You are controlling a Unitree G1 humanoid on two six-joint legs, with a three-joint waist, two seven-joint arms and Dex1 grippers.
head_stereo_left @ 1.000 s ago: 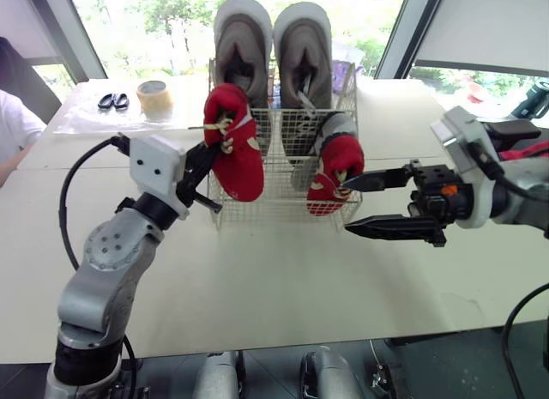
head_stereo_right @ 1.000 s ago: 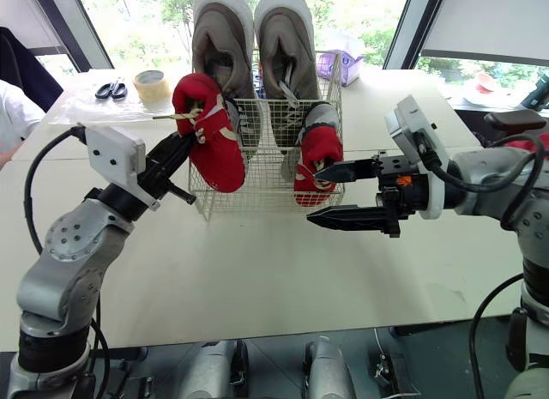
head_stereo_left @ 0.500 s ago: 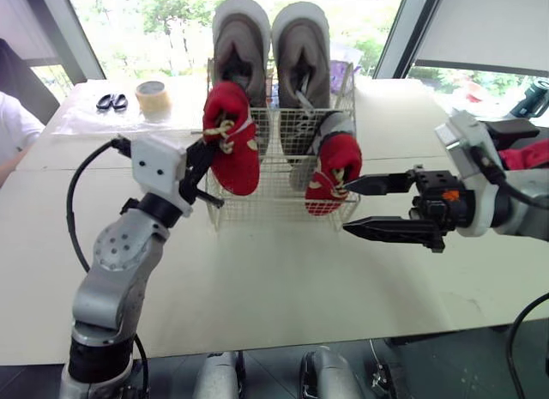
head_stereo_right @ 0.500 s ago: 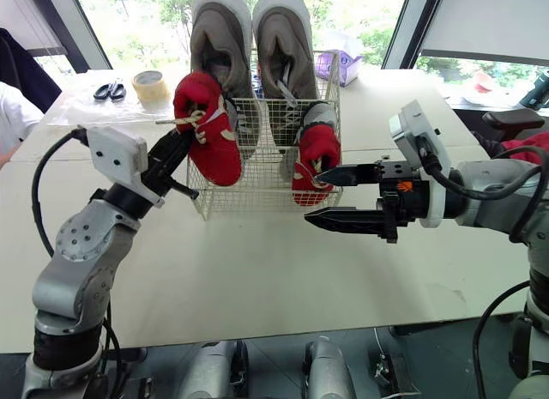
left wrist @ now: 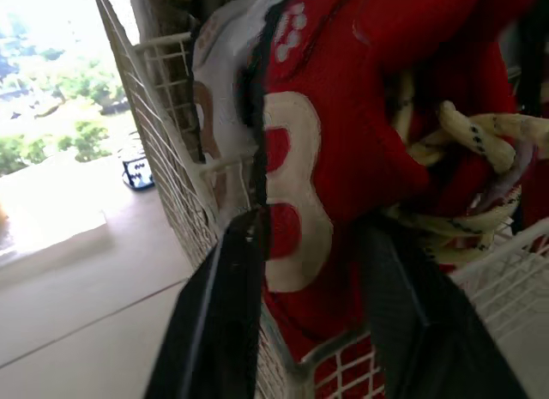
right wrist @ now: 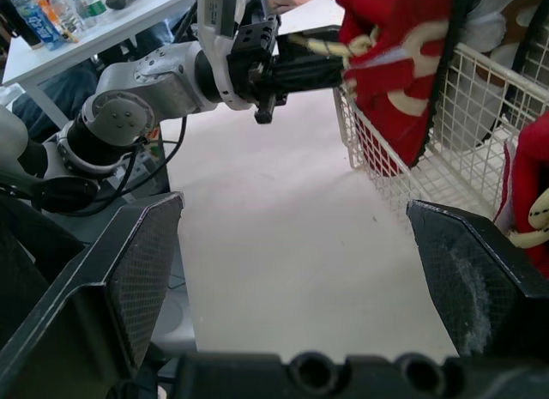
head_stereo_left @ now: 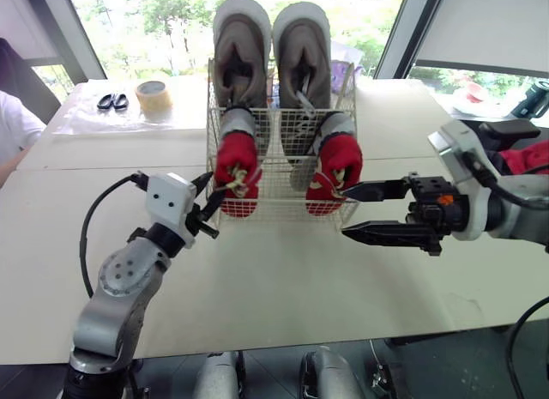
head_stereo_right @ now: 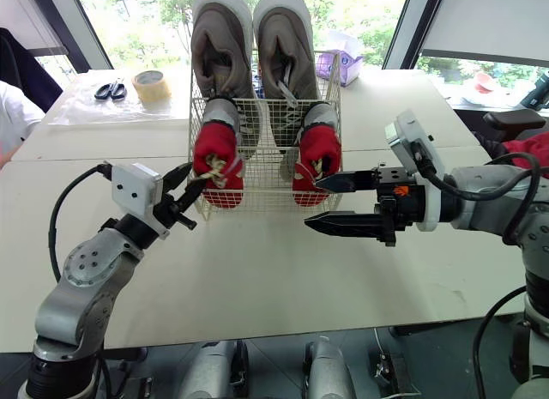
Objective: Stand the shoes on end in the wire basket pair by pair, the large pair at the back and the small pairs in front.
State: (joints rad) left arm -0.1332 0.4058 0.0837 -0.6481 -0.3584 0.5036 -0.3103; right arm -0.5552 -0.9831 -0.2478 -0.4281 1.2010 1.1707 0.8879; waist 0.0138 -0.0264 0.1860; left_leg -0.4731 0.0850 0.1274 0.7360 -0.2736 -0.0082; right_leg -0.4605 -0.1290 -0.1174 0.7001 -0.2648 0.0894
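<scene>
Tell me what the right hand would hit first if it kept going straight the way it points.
Probably the small red shoe at the front right of the white wire basket: the open right hand has its upper fingertip just beside it. Depth is unclear.

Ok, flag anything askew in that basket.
Only the laces of the left red shoe: they hang loose above the front rim of the wire basket. Nothing else stands out.

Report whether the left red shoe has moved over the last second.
Yes. The left red shoe has dropped from above the front rim of the wire basket down inside it, at front left.
</scene>
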